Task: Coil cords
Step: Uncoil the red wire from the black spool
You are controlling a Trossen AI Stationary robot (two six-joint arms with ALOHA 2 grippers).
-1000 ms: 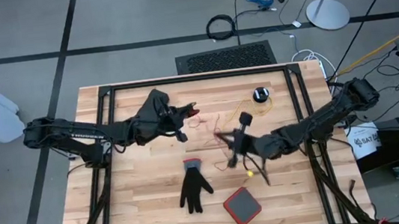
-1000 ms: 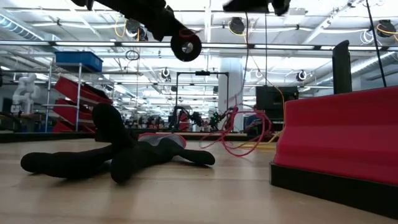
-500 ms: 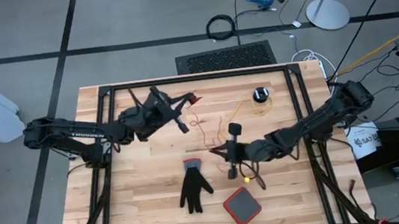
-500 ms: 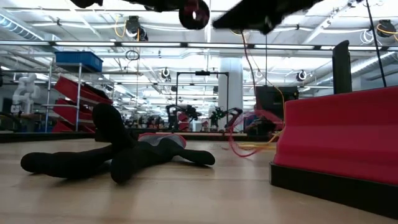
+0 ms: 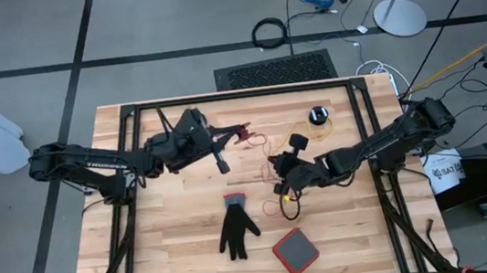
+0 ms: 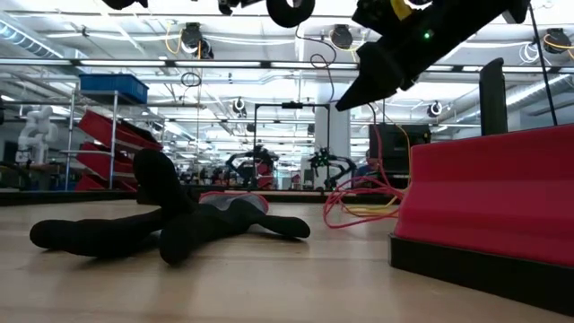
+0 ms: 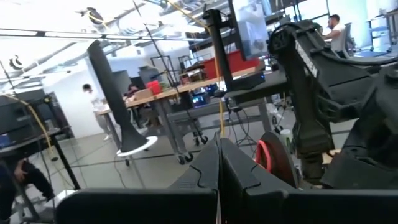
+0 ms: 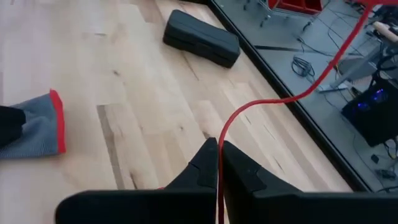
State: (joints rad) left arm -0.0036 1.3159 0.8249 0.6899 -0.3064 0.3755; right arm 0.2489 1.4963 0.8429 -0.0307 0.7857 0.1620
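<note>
Both arms are up over the middle of the pale wooden slatted table (image 5: 183,254), reaching in from opposite sides. The left gripper (image 5: 245,132) sits toward the far side of the table, its dark fingers (image 7: 205,168) pressed together, with a yellow cable hanging in the room behind the tips in its wrist view. In the high view, a small red end piece (image 5: 241,135) shows right at those tips.

The right gripper (image 5: 278,177) hangs near the table's centre, fingers (image 8: 208,163) closed, pinching a thin red cord (image 8: 283,99) that rises out of the tips and arcs away toward the table's edge.

Between the two grippers, the thin yellow and reddish cords (image 5: 268,152) straggle loosely across the wood; from the low camera they show as loose loops (image 6: 363,202) lying on the table behind the glove. A small black round puck (image 5: 317,114) rests near the far right corner, with yellow cord beside it.

On the near side lies a black fabric work glove with a grey-and-red cuff (image 5: 235,225), flat on the boards. Just beside it, nearer the front edge, sits a dark grey square pad with a red rim (image 5: 294,251).
</note>
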